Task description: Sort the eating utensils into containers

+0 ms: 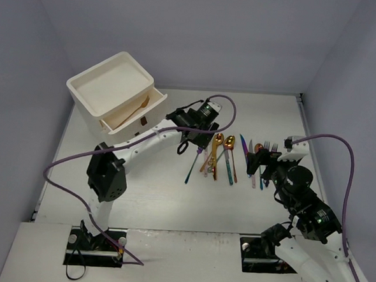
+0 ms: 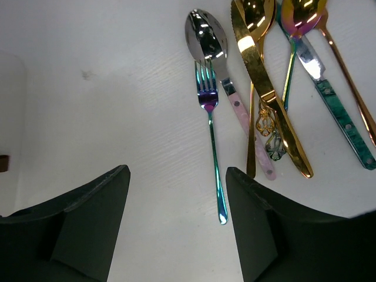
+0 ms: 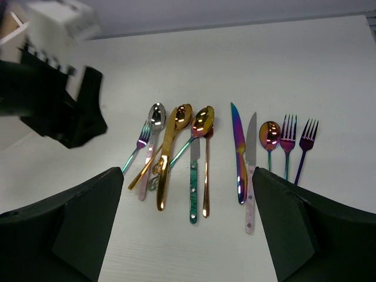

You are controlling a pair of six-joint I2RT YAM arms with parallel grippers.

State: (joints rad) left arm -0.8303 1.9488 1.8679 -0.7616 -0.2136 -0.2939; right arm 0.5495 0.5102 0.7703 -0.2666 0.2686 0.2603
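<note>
The eating utensils lie in a row on the table [image 1: 222, 157]. In the left wrist view I see a teal fork [image 2: 212, 141], a silver spoon [image 2: 207, 35] with a pink handle, a gold knife [image 2: 264, 88] and a green-handled knife [image 2: 335, 106]. My left gripper [image 2: 177, 173] is open and empty above the teal fork's handle end, which lies close to the right finger. My right gripper [image 3: 188, 176] is open and empty, hovering near the row's near ends. The white cabinet [image 1: 111, 88] stands at the back left with one drawer [image 1: 129, 112] pulled out, a gold utensil [image 1: 139, 108] inside.
In the right wrist view a rainbow knife [image 3: 238, 153], a pink-handled silver knife [image 3: 250, 176], a small spoon [image 3: 269, 135] and two purple forks [image 3: 287, 138] lie right of the group. The left arm's gripper [image 3: 64, 111] shows at the upper left. Grey walls enclose the table.
</note>
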